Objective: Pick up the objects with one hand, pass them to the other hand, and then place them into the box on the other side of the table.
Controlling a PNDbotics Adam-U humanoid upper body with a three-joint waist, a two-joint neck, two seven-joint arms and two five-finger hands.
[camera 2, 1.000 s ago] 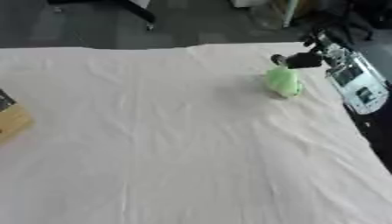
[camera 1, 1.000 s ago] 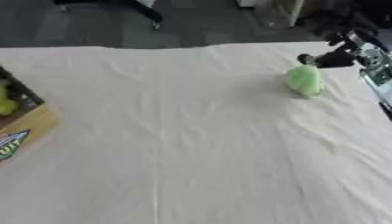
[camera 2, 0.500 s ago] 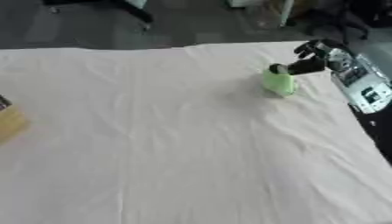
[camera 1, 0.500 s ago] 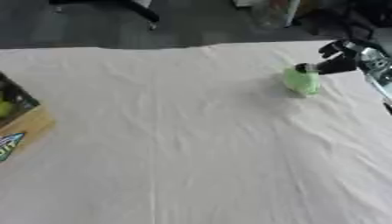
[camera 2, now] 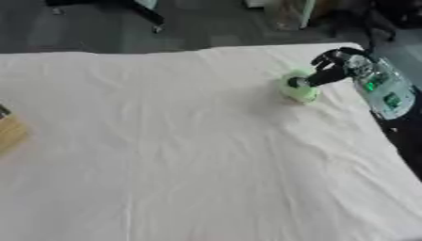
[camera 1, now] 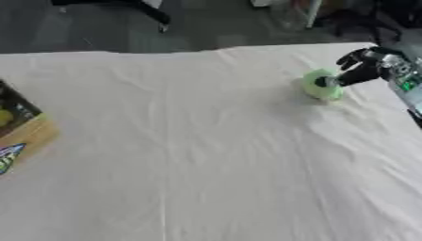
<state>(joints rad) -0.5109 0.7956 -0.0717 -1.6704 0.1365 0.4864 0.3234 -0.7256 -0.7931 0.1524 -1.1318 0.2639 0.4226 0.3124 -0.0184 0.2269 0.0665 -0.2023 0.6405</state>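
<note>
This looks like an office or lab room set up for robot trials, though the far side is too blurred to be sure. A worktop draped in a plain cream cloth fills most of the view. Beyond its far edge, toward 12 o'clock, lies dark grey floor, the hard kind found in workrooms. At about 11 o'clock a black chair base with splayed legs stands on it, like that of a swivel chair.

No legible text on the box, only blurred print
</note>
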